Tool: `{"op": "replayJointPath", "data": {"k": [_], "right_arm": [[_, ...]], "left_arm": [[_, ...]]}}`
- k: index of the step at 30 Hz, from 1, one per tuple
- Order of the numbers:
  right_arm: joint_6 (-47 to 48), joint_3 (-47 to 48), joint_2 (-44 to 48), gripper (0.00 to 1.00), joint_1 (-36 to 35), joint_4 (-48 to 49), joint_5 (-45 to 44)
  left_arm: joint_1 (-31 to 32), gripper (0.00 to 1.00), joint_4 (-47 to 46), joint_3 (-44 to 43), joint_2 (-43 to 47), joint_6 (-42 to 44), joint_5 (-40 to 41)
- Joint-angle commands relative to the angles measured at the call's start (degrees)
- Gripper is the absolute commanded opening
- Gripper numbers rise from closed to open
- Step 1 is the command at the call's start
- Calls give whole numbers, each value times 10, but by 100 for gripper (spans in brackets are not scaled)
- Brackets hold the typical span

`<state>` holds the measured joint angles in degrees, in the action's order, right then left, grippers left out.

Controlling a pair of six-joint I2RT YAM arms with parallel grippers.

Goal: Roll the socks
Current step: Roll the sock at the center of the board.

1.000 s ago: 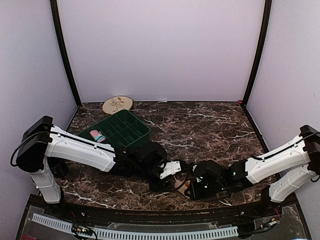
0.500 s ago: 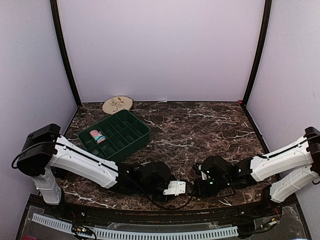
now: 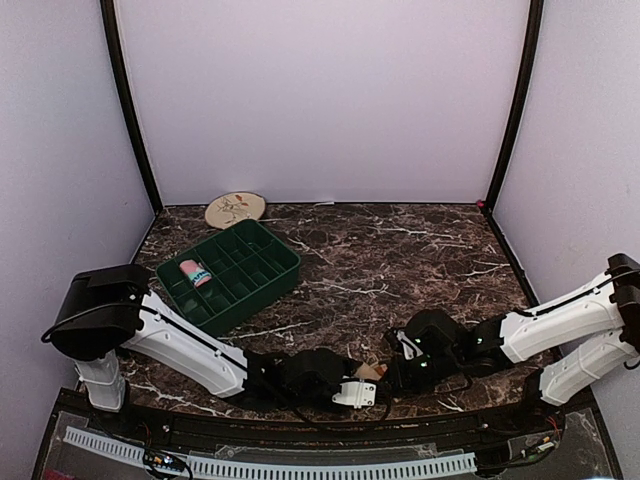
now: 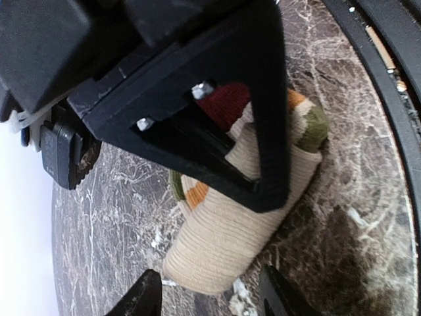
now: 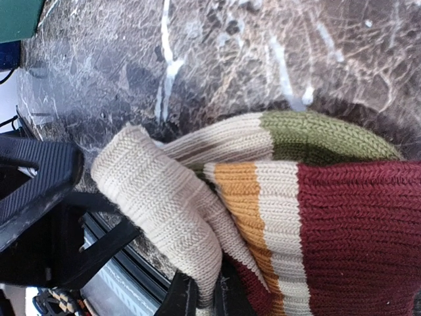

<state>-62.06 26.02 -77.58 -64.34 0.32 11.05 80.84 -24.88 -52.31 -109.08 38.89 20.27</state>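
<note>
The tan striped sock (image 3: 376, 371) lies bunched near the table's front edge, between the two grippers. In the right wrist view its cream cuff (image 5: 164, 197), orange and green stripes and dark red part fill the frame. My right gripper (image 5: 205, 294) is shut, pinching the cream cuff. In the left wrist view the rolled sock (image 4: 223, 237) lies just ahead of my left gripper (image 4: 210, 299). That gripper is open, with a fingertip on either side of the sock's cream end. The right gripper's black body (image 4: 197, 99) covers the sock's far part. The pink sock (image 3: 192, 272) lies in the green tray.
The green compartment tray (image 3: 262, 279) stands at the left middle. A round decorated disc (image 3: 236, 209) lies at the back left. The black front rail (image 3: 300, 425) runs right next to both grippers. Purple walls close in the sides and back.
My left gripper has moved toward the front edge and to the right, coming up against the sock. My right gripper has stayed in place, still holding the sock.
</note>
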Motion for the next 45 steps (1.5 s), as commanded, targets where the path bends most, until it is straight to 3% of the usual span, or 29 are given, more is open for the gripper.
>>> {"op": "replayJointPath", "data": {"k": [1,17,28,34,42,45], "right_arm": [[-4,-26,-14,0,3,-55,31],[7,-63,19,0,20,-65,65],[24,-71,27,0,44,-80,76],[48,-48,13,0,53,-102,75],[71,-11,20,33,57,-157,45],[76,2,34,38,57,-180,25]], "left_arm": [[3,53,-52,-5,-21,40,37],[7,51,-87,-16,-72,81,44],[13,37,-43,-19,-64,102,-18],[14,16,27,-41,-57,101,-66],[21,13,56,-42,-51,87,-65],[21,13,70,-41,-49,79,-58]]}}
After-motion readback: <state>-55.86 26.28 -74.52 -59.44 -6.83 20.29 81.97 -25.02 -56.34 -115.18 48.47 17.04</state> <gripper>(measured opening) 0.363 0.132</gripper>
